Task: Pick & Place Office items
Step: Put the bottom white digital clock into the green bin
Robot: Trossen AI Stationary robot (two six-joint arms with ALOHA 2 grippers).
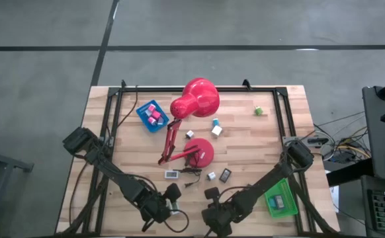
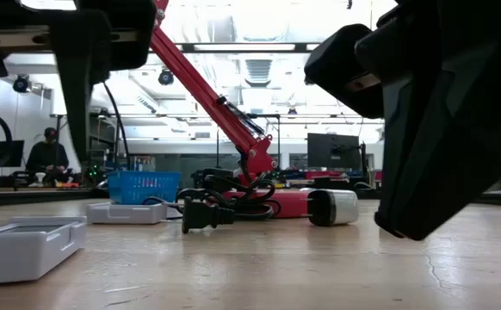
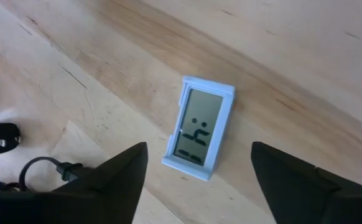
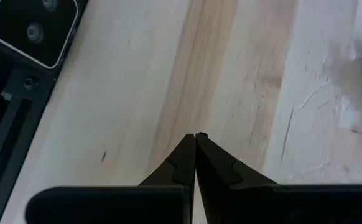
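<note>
A small white flat device with a grey screen (image 3: 199,127) lies flat on the wood (image 1: 172,174), just near-left of the red desk lamp's base (image 1: 202,152). My left gripper (image 1: 172,194) hangs open a little above the table on the near side of this device. In the left wrist view its two fingers (image 3: 116,177) stand wide apart, with a second such device, nearer the table's front edge, beyond and between them, untouched. My right gripper (image 4: 195,135) is shut and empty over bare wood near the table's front edge (image 1: 212,196). Other small pieces lie right of the lamp: white-teal cubes (image 1: 216,127), a green block (image 1: 259,111) and a dark rectangle (image 1: 225,175).
The red lamp (image 1: 194,99) lies across the table's middle, its black cord and plug (image 2: 201,213) close to a white device. A blue tray (image 1: 151,116) holding pink blocks sits far left. A green tray (image 1: 280,198) sits near right. A dark frame (image 1: 113,112) runs along the table's edges.
</note>
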